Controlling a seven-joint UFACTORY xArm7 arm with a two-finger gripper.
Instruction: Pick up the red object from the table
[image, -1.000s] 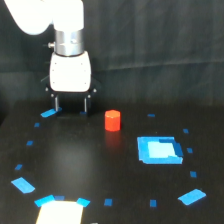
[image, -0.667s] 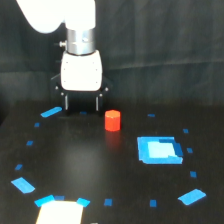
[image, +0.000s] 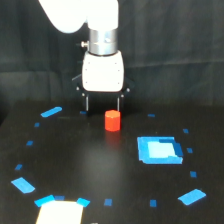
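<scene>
The red object (image: 112, 120), a small stubby red-orange cylinder, stands upright on the black table (image: 90, 165) near the middle of the exterior view. My gripper (image: 103, 104) hangs from the white arm just behind and slightly to the exterior view's left of it. Its two thin dark fingers (image: 87, 103) point down and stand apart, open, with nothing between them. The right finger's tip is just above the cylinder's top edge in the image; whether it touches cannot be told.
A larger blue square patch (image: 159, 149) lies to the exterior view's right of the cylinder. Small blue tape bits (image: 51, 111) ring the table. A pale rectangular patch (image: 59, 211) sits at the front left edge. A dark curtain hangs behind.
The arm has travelled toward the exterior view's right, bringing the gripper from well left of the red object to just behind it. The red object has not moved.
</scene>
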